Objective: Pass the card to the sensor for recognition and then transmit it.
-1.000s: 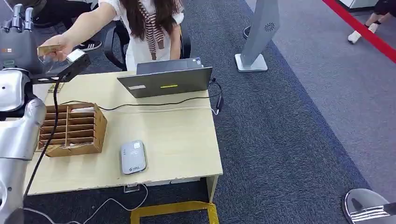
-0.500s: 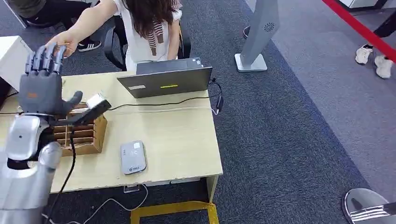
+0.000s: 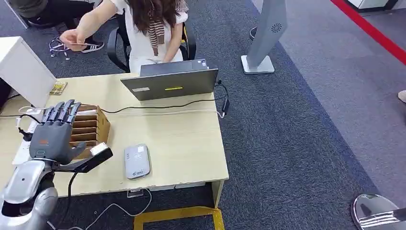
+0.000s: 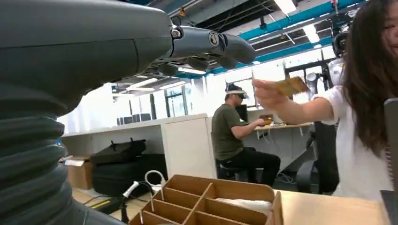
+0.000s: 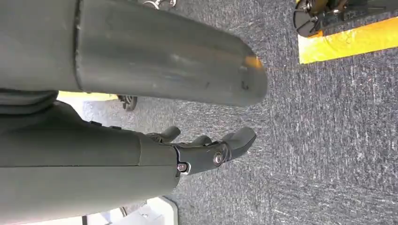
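Gold card (image 4: 292, 86) in person's hand (image 3: 72, 37), beyond bench (image 3: 182, 139) far edge, well past left robot hand (image 3: 56, 135). Left robot hand empty, fingers spread, over wooden organizer (image 3: 91, 127). Right robot hand (image 5: 206, 152) hangs empty, fingers loosely curled, farther off.

Pale wood desk (image 3: 191, 143), brown slotted organizer (image 3: 91, 129), grey laptop (image 3: 170, 84) with yellow strip, grey card reader (image 3: 137, 161). Gold card (image 4: 291, 86) in person's hand (image 3: 72, 37). Dark grey left hand (image 3: 55, 134). Blue-grey carpet (image 3: 297, 134), yellow floor tape (image 3: 177, 214).

Gold card (image 4: 292, 86) held in person's hand (image 4: 266, 93).
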